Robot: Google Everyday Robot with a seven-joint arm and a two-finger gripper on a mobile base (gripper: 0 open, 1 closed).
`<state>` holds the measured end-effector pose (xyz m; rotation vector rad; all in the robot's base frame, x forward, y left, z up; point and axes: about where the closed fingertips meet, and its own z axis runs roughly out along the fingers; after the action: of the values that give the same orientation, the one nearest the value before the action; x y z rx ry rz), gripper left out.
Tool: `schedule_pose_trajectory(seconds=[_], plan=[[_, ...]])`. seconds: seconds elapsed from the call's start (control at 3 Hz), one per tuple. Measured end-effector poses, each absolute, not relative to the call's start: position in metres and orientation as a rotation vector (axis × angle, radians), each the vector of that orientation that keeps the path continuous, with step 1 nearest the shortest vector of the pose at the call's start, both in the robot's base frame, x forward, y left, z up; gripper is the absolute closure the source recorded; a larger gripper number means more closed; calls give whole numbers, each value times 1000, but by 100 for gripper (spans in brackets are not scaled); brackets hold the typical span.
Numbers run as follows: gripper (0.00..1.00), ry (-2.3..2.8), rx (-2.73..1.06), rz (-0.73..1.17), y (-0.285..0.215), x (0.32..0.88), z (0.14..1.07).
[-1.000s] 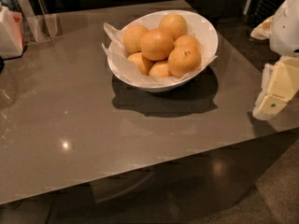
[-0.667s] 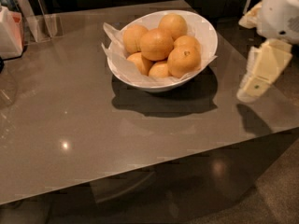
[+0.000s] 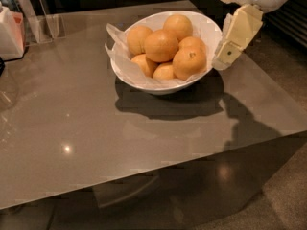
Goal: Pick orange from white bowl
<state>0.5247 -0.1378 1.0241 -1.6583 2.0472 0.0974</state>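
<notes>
The white bowl stands on the grey table at the back centre, lined with crinkled white paper and holding several oranges. The orange with a small dark stem dot lies at the bowl's front right, against the rim. My gripper, cream-coloured, hangs down from the upper right. Its tip is just outside the bowl's right rim, close beside that orange and above the table. It holds nothing that I can see.
A clear plastic stand and a white and red box sit at the table's back left. The table's right edge and front edge drop to a dark floor.
The gripper has moved left and toward the back, from near the table's front right corner to just beside the bowl's right rim. The bowl and oranges have not moved.
</notes>
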Motion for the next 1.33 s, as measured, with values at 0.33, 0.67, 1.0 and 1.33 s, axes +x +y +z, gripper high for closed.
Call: schedule_pose_trajectory(seconds=[0.33, 0.67, 1.0, 1.33], plan=[[0, 2122, -1523, 197, -141, 520, 992], [0, 2197, -1370, 262, -131, 534, 949], [0, 2194, -1358, 257, -130, 536, 948], [0, 2194, -1329, 277, -129, 538, 947]])
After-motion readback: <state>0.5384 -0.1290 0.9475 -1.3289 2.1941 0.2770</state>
